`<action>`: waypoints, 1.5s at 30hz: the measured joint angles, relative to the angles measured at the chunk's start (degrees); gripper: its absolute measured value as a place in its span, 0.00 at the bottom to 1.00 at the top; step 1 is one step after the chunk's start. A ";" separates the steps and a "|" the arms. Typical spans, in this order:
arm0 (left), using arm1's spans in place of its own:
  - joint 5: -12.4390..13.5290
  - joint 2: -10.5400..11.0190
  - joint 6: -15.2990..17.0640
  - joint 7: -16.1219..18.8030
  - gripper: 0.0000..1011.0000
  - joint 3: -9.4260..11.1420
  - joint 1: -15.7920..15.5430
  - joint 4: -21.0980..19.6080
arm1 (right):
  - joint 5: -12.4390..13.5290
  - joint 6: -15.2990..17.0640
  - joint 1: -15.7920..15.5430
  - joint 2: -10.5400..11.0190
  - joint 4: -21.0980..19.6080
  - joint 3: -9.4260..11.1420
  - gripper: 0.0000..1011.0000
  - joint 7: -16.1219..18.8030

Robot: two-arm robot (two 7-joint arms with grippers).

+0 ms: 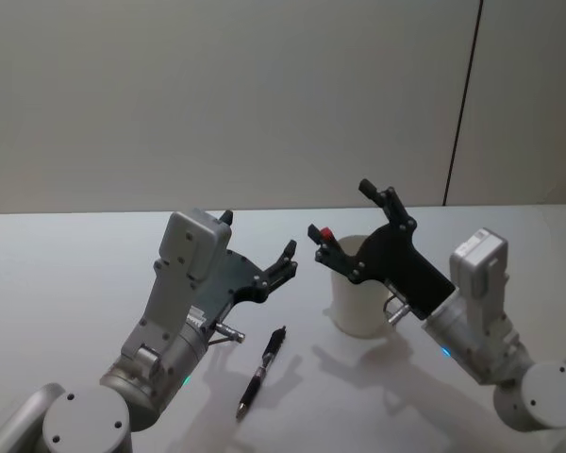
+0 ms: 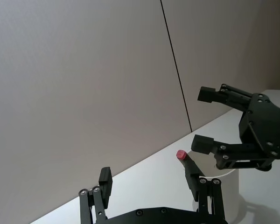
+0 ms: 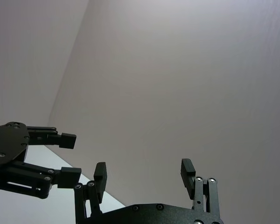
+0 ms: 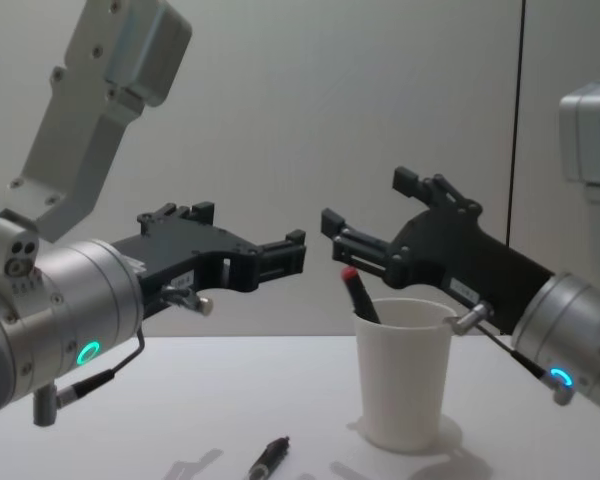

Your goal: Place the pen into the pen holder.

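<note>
A black pen [image 1: 261,371] lies on the white table, also seen low in the chest view as the pen [image 4: 268,458]. To its right stands the pen holder [image 1: 358,300], a white paper cup [image 4: 405,385], with a red-capped pen [image 4: 358,292] leaning inside. My left gripper [image 1: 259,236] hovers open and empty above the lying pen. My right gripper [image 1: 341,209] hangs open and empty over the cup's rim. The left wrist view shows its own gripper [image 2: 149,186], the red cap [image 2: 180,154], the cup [image 2: 226,184] and the right gripper [image 2: 203,119].
The table [image 1: 66,274] is bare white around the pen and cup. A plain wall [image 1: 264,94] with a dark vertical seam rises behind it. The right wrist view shows its own gripper [image 3: 143,171] and the left gripper [image 3: 71,157] against the wall.
</note>
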 joint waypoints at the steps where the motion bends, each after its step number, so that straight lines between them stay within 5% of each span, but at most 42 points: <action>1: 0.00 0.00 0.00 0.00 0.99 0.00 0.00 0.00 | -0.04 0.20 -0.40 0.18 -0.78 0.02 0.99 -0.25; 12: 0.00 0.00 0.00 0.00 0.99 0.00 0.00 0.00 | -1.10 4.30 -4.54 2.14 -8.59 0.50 0.99 -5.64; 25: 0.00 0.00 0.00 0.00 0.99 0.00 0.00 0.00 | -1.00 13.00 -7.38 4.25 -16.79 2.56 0.99 -14.34; 34: 0.00 0.00 0.00 0.00 0.99 0.00 0.00 0.00 | 1.68 20.65 -8.64 5.37 -20.24 4.42 0.99 -20.80; 45: 0.00 0.00 0.00 0.00 0.99 0.00 0.00 0.00 | 6.38 28.16 -8.89 5.75 -20.23 6.03 0.99 -24.09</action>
